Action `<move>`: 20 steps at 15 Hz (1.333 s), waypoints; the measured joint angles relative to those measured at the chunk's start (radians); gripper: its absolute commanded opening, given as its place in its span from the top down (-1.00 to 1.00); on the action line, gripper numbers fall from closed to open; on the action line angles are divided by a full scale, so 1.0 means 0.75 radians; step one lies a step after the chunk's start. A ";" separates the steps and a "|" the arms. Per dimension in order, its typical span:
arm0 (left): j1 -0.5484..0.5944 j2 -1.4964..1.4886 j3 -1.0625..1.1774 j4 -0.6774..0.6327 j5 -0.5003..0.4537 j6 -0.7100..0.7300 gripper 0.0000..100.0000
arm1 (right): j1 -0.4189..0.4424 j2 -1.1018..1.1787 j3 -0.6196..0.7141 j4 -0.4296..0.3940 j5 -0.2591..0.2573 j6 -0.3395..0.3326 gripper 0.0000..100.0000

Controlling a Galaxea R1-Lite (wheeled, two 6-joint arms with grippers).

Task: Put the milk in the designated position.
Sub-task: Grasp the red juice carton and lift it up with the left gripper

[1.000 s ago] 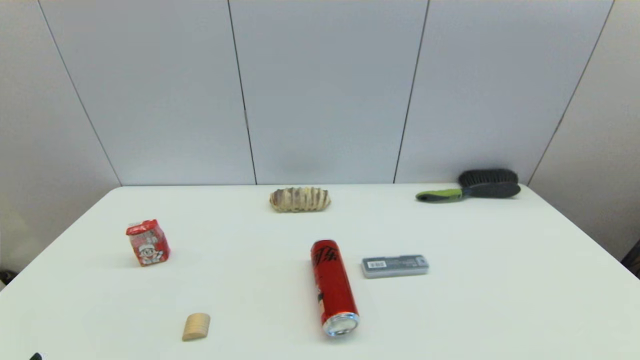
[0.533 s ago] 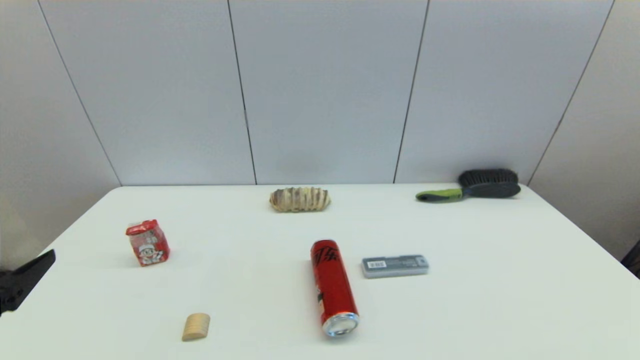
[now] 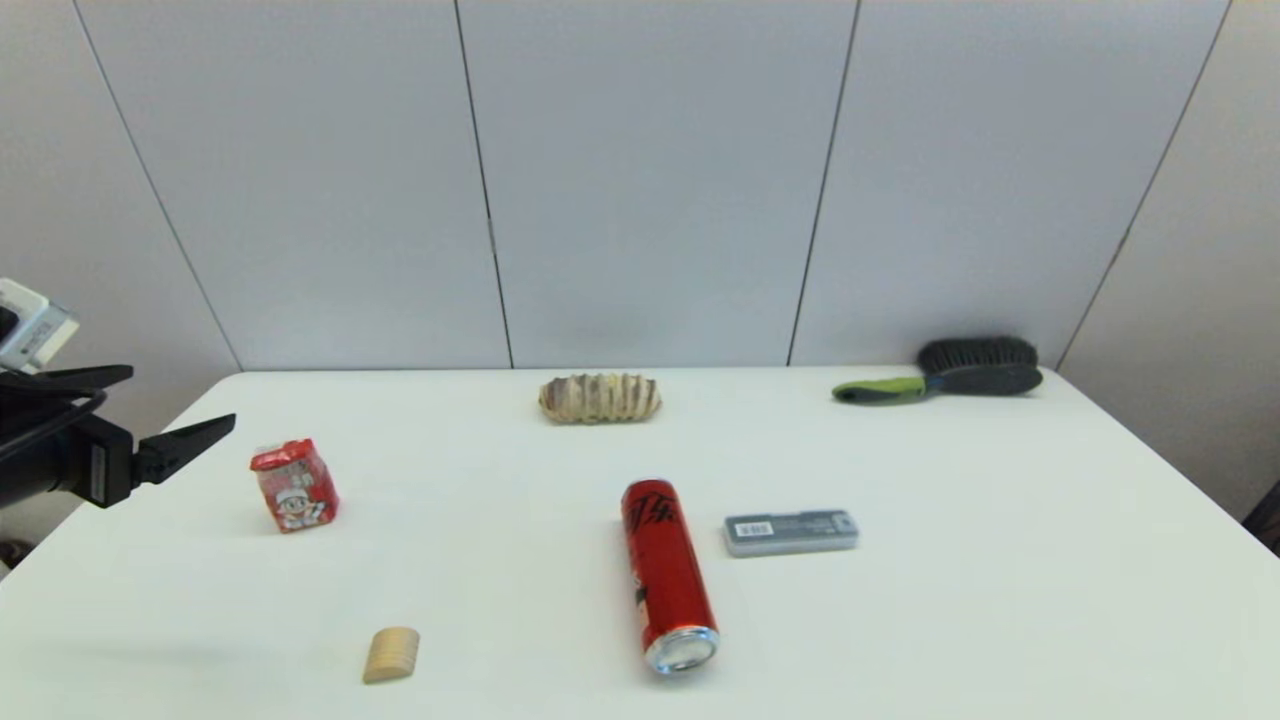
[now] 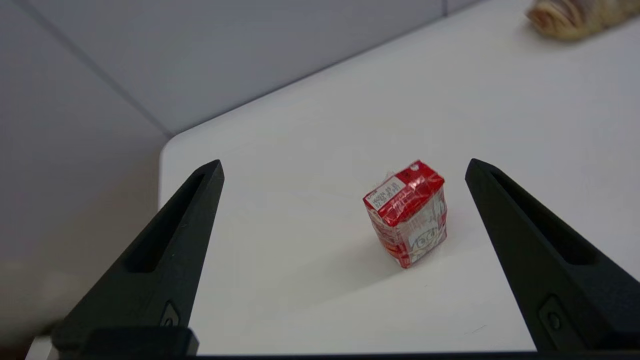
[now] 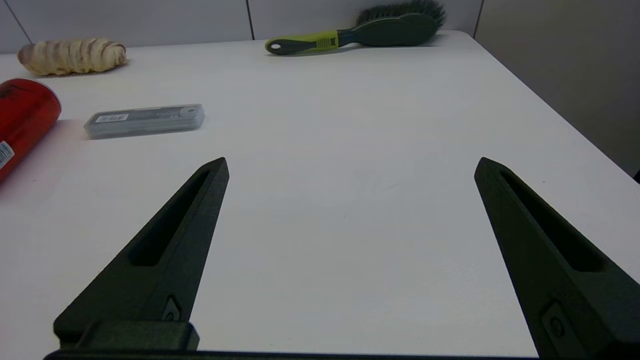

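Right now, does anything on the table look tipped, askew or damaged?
The red drink can lies on its side. The milk stands slightly tilted, its wrapping creased. Nothing is spilled. The left gripper hangs open beside the milk.

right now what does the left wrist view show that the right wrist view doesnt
Only the left wrist view shows the milk, upright between the open left gripper fingers, untouched. Only the right wrist view shows the brush, the grey case, the can and the open right gripper. Both show the bread and the table.
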 measured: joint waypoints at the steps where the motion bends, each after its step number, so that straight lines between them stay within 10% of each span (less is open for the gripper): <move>1: 0.066 0.073 -0.018 0.001 -0.145 0.095 -1.00 | 0.000 0.000 0.000 0.000 0.000 0.001 -1.00; 8: 0.320 0.415 -0.180 0.555 -0.835 0.917 -1.00 | 0.000 -0.001 0.000 0.000 0.000 0.001 -1.00; 13: 0.336 0.589 -0.385 1.133 -0.864 1.453 -1.00 | 0.001 0.000 0.000 0.000 0.000 0.001 -1.00; 20: 0.329 0.734 -0.550 1.157 -0.744 1.338 -1.00 | 0.000 0.000 0.000 0.000 0.000 0.001 -1.00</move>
